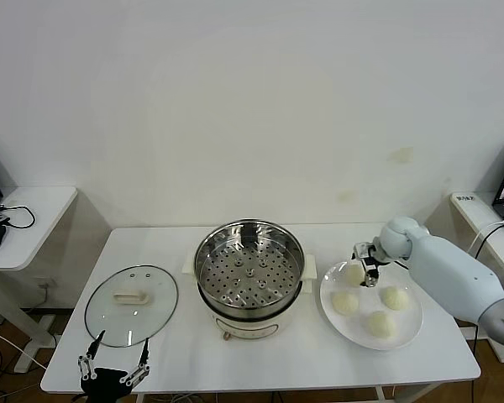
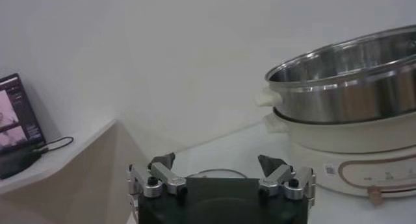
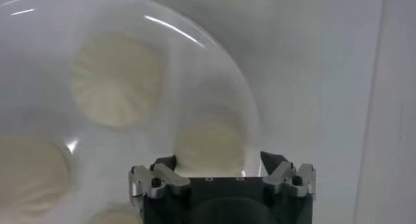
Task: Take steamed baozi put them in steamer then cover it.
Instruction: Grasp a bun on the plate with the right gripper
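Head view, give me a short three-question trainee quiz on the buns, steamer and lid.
1. How many cream-white round baozi lie on the flat white plate?
2. True or false: the clear glass lid with the cream handle sits on the shiny steel steamer pot.
3. Which gripper is over a bun: A) left gripper, B) right gripper?

Key: 1) four; 2) false, it lies on the white table to the steamer's left; 3) B, open around the bun nearest the wall; the left waits open at the table's near edge.
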You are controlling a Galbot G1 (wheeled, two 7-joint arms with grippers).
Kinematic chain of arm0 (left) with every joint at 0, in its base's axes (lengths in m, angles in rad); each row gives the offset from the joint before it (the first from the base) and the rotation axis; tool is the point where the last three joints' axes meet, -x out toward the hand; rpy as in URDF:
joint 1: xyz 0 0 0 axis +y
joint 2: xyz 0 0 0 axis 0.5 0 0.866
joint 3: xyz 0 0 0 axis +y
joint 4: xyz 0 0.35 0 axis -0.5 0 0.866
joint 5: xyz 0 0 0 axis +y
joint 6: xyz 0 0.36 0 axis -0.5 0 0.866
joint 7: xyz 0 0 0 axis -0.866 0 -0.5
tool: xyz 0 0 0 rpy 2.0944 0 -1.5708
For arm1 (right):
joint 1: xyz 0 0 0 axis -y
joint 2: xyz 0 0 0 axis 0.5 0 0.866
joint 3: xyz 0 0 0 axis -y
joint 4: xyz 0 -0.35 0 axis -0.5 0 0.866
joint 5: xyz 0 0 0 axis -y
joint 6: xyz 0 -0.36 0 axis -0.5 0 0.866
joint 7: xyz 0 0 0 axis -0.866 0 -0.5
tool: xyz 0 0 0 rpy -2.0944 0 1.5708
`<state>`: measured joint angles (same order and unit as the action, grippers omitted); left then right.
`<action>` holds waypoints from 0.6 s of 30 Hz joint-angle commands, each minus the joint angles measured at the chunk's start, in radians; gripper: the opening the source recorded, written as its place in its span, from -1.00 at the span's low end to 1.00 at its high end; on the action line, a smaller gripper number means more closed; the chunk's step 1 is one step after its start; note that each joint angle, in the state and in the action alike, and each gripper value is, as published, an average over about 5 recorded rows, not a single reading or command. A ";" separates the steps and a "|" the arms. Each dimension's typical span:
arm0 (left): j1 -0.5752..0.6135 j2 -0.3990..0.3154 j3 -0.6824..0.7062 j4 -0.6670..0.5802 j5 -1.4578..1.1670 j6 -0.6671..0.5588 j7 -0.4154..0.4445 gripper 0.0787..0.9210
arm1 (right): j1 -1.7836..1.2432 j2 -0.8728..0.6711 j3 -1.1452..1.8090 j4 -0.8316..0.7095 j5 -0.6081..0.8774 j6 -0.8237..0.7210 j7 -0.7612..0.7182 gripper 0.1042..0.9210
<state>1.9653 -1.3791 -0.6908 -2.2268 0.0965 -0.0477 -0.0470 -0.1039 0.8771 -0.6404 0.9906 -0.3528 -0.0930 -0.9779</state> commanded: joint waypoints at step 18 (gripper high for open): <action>0.005 -0.002 0.011 -0.014 0.004 -0.001 0.003 0.77 | 0.001 -0.035 -0.010 0.054 0.020 -0.015 -0.019 0.50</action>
<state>1.9697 -1.3818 -0.6801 -2.2393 0.0995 -0.0488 -0.0453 -0.1017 0.8483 -0.6498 1.0319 -0.3355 -0.1067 -0.9964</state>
